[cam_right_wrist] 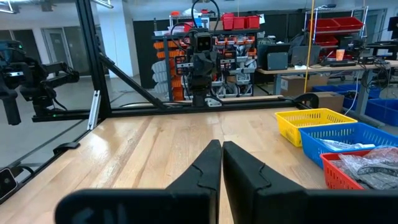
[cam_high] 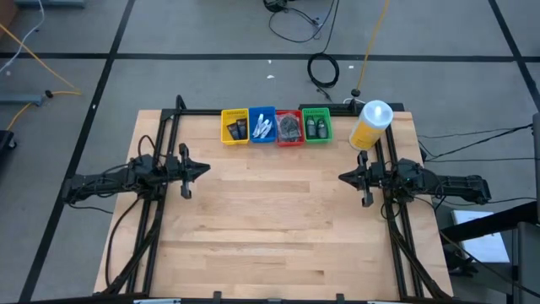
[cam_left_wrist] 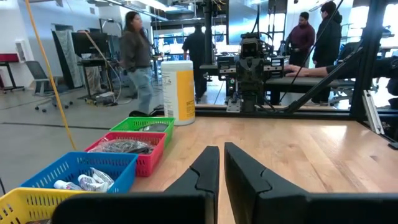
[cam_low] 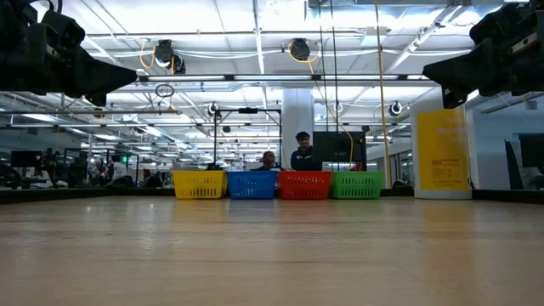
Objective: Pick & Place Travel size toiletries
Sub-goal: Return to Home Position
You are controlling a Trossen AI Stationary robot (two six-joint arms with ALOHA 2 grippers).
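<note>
The travel size toiletries lie in four small trays in a row at the table's far edge. Dark oblong pieces (cam_high: 237, 129) are in the yellow tray (cam_high: 226, 127). Pale tubes (cam_high: 262, 128) are in the blue tray (cam_left_wrist: 81, 171). Clear-wrapped packets (cam_left_wrist: 124, 146) fill the red tray (cam_high: 289, 142), and small dark bottles (cam_high: 315, 128) stand in the green tray (cam_high: 315, 111). My left gripper (cam_high: 206, 170) hovers level at the table's left side, shut and empty. My right gripper (cam_high: 341, 177) hovers level at the right side, shut and empty, facing the left one.
A big yellow bottle with a white cap (cam_high: 371, 125) stands right of the green tray. Black frame rails (cam_high: 160, 152) run along both table sides. Bare wood (cam_high: 270, 211) stretches between the arms and toward the near edge. People (cam_left_wrist: 134, 53) move about beyond the table.
</note>
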